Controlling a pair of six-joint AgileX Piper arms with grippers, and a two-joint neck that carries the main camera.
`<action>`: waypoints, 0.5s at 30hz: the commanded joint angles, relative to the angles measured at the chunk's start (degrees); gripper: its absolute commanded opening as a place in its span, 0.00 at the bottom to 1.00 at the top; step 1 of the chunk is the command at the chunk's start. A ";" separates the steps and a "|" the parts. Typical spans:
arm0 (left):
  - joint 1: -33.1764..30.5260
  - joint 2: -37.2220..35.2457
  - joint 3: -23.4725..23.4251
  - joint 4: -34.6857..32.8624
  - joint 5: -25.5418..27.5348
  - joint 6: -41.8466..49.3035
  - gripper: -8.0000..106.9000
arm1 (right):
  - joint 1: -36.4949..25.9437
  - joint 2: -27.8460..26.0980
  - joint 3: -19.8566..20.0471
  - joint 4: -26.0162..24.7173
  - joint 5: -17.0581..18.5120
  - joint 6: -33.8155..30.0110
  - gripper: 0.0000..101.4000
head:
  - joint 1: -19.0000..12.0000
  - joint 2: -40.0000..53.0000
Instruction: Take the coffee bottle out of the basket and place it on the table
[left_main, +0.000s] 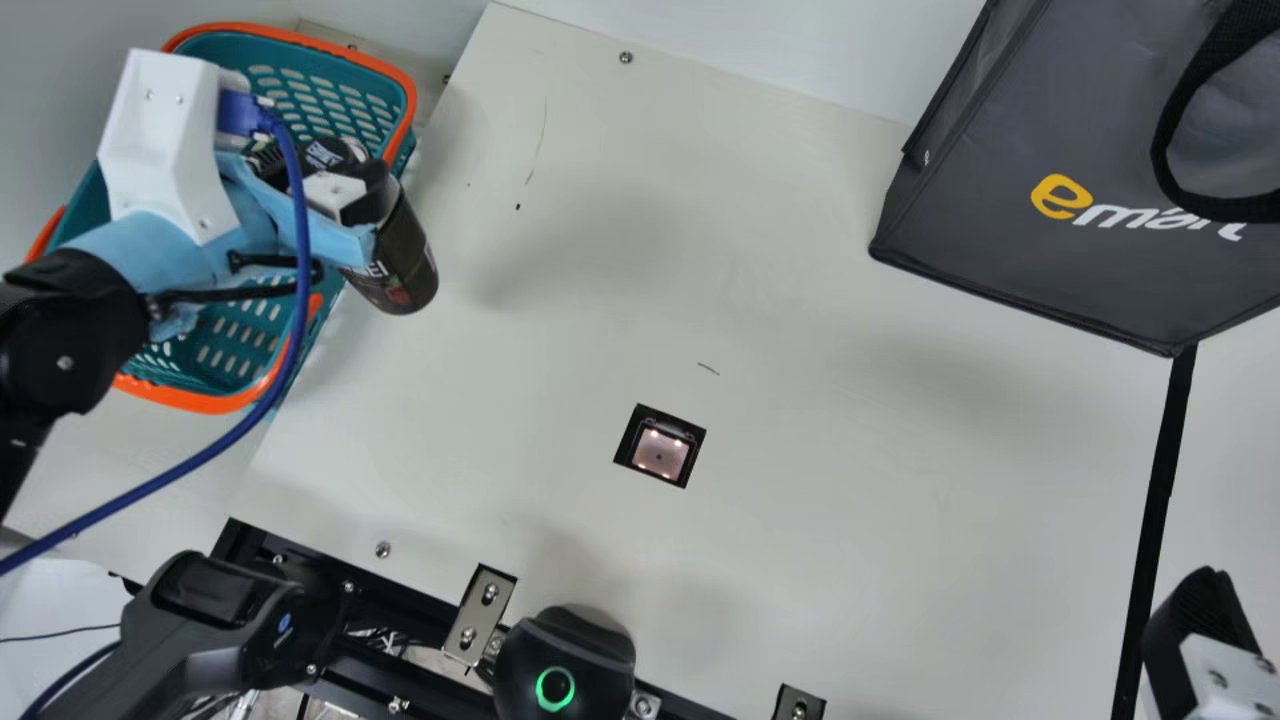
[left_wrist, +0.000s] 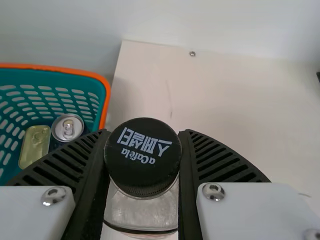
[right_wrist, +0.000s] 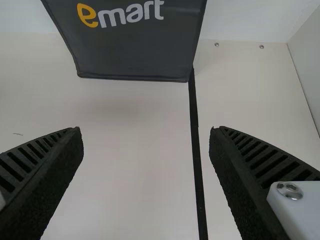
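With my left gripper closed on the coffee bottle at its cap end, beside the basket, its base should be free for the table, contact unconfirmed from these angles; my right gripper stands wide.

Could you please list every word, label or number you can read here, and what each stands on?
"emart": front of the dark bag.
"aCafela": bottle cap, upside down; the larger characters there are not surely readable.
"EI": side of the bottle, partly hidden; the rest is too small.
Too small to read: the blue mark on a black joint.
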 joint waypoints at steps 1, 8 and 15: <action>-0.78 -0.30 1.02 0.67 -0.69 -0.82 0.16 | 0.00 0.00 0.00 0.00 0.00 0.00 0.90 | -1.48 0.23; -3.49 -1.09 4.32 3.23 -3.46 -3.82 0.16 | 0.00 0.00 0.00 0.00 0.00 0.00 0.90 | -1.48 0.23; -5.59 -1.60 7.40 4.80 -6.58 -5.96 0.16 | 0.00 0.00 0.00 0.00 0.00 0.00 0.90 | -1.48 0.23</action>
